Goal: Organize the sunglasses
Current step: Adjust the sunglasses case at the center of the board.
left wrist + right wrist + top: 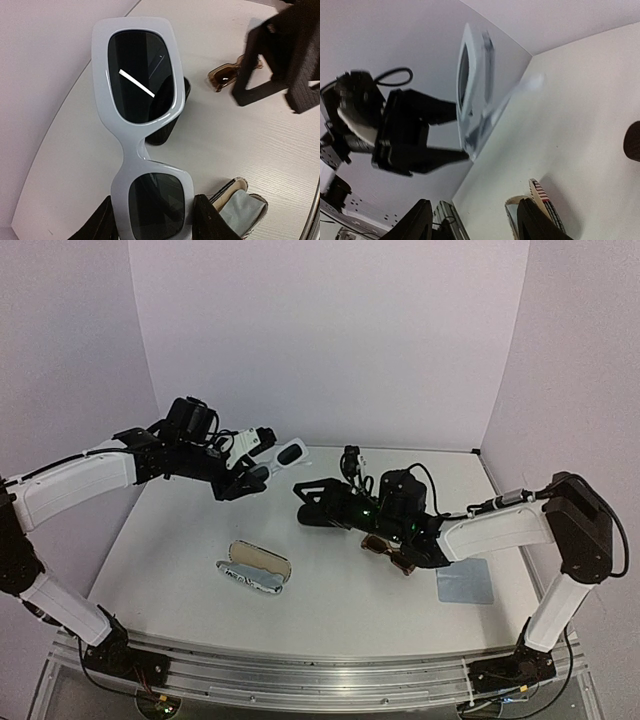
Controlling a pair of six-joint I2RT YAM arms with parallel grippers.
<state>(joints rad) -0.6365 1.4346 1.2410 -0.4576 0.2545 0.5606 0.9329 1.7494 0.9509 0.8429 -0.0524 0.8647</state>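
Holding the white sunglasses [144, 150] clamped in my left gripper [155, 220], right gripper [474, 222] spread empty, I'd lower them level into the open case [255, 567]

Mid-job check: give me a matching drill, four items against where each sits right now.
1 white sunglasses
2 brown sunglasses
3 striped case
4 blue cloth

a lying open, front left of table
b flat at the table's right side
c on the table under the right arm
d held aloft by left end effector

Pairs: 1-d, 2-c, 3-a, 4-b
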